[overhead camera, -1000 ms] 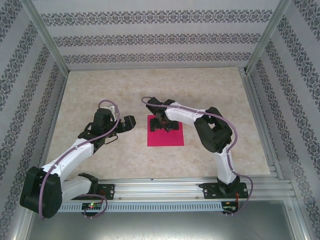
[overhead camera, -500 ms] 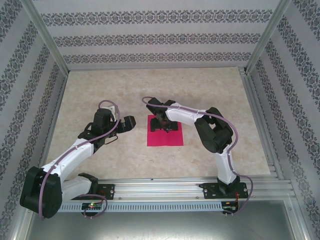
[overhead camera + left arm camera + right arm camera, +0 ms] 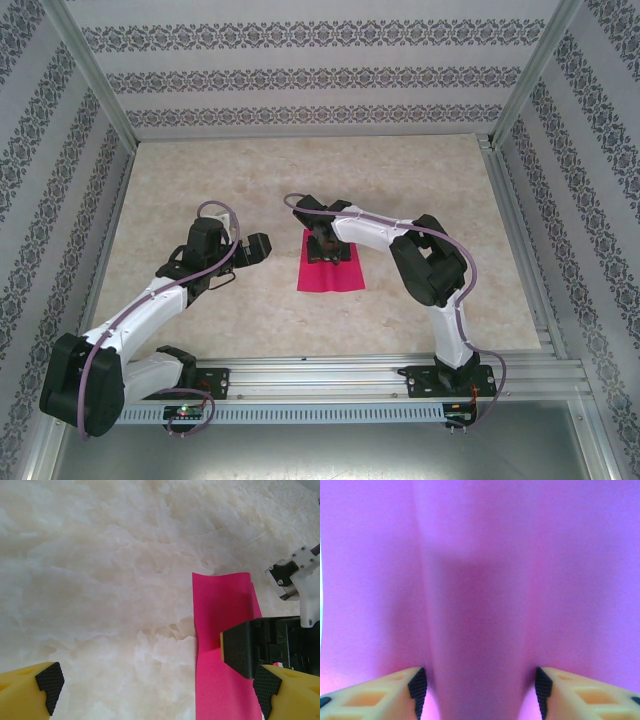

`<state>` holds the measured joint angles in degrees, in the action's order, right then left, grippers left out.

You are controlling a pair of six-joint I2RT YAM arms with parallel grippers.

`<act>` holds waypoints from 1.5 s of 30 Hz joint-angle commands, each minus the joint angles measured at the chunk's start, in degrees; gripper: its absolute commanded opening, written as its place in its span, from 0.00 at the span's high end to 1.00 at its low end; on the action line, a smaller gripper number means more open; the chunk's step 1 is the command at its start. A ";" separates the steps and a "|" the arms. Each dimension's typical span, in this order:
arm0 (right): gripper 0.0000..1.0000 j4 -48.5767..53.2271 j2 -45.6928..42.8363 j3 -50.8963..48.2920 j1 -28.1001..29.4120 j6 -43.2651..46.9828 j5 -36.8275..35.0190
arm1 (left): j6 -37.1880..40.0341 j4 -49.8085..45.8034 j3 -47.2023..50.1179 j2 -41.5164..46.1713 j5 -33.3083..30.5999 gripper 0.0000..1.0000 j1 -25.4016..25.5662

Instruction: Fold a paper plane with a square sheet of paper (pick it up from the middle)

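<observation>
Setting: a pale marbled table (image 3: 200,180) inside patterned wallpaper walls (image 3: 300,75) and an aluminium frame.
Paper: the square sheet of paper (image 3: 331,275) lies on the table under the right fingers (image 3: 328,252), its middle humped into a ridge running between them.
Right fingers: yellow pads (image 3: 417,686) apart, pressed on the sheet either side of the ridge, not yet closed.
Left fingers: the left fingers (image 3: 155,685) are spread wide above bare table, the sheet's edge just beside the right-hand one.
Doing it well: I judge closing slowly on the ridge, centred, before lifting, avoids skew.
Writing: none readable; the sheet is plain.
</observation>
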<state>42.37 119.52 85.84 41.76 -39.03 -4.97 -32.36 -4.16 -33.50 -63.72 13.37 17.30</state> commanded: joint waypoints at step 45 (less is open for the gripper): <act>0.34 -18.13 -15.76 -19.83 -9.16 -5.97 20.68 | 1.22 -6.56 -7.58 -5.79 8.98 0.00 0.65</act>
<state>21.67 105.58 66.65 32.82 -45.63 18.76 -31.75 -12.01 -38.54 -68.45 20.40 17.30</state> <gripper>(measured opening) 0.665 0.999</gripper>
